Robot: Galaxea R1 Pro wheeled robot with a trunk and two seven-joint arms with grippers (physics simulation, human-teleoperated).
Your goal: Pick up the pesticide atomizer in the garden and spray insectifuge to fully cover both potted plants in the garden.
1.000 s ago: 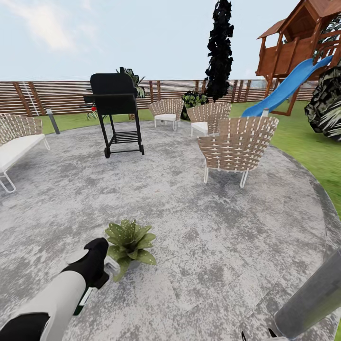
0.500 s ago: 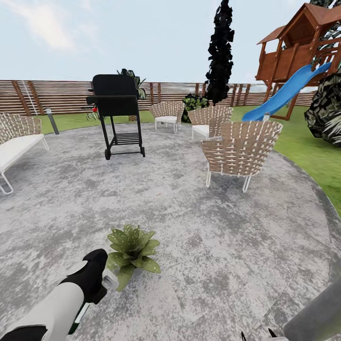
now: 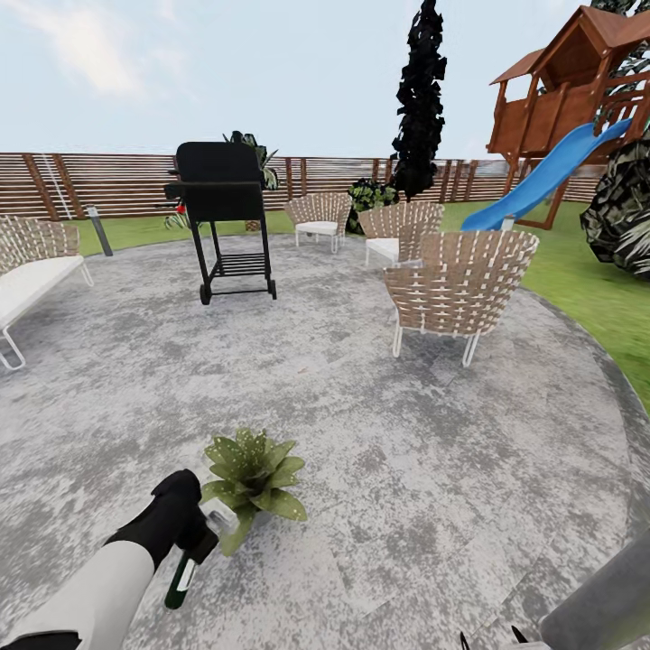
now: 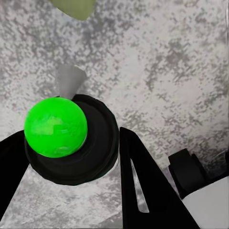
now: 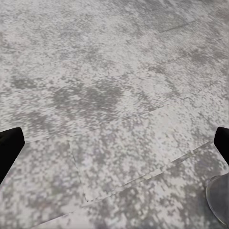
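One potted plant (image 3: 253, 474), a low rosette of green leaves, stands on the grey paved patio (image 3: 379, 406) of the garden. My left gripper (image 3: 191, 531) is just left of it, shut on the pesticide atomizer (image 3: 180, 580). The dark green bottle hangs down from the fingers and its pale trigger head (image 3: 220, 518) points at the leaves, nearly touching them. In the left wrist view the atomizer (image 4: 57, 128) is seen end-on between the black fingers (image 4: 138, 176), with a leaf tip (image 4: 76, 7) beyond. My right gripper (image 5: 114, 143) is open over bare paving.
A black grill (image 3: 221, 217) stands at the back of the patio. Wicker chairs (image 3: 456, 284) stand at the right and a white-cushioned seat (image 3: 32, 271) at the left. A grey bollard lamp (image 3: 600, 582) rises at the near right. The brown fence (image 3: 108, 185) and a playhouse slide (image 3: 542, 176) lie beyond.
My left wrist has turned, so the bottle now hangs lower and shows more below the gripper. Earlier the camera shifted slightly; the plant has stayed put.
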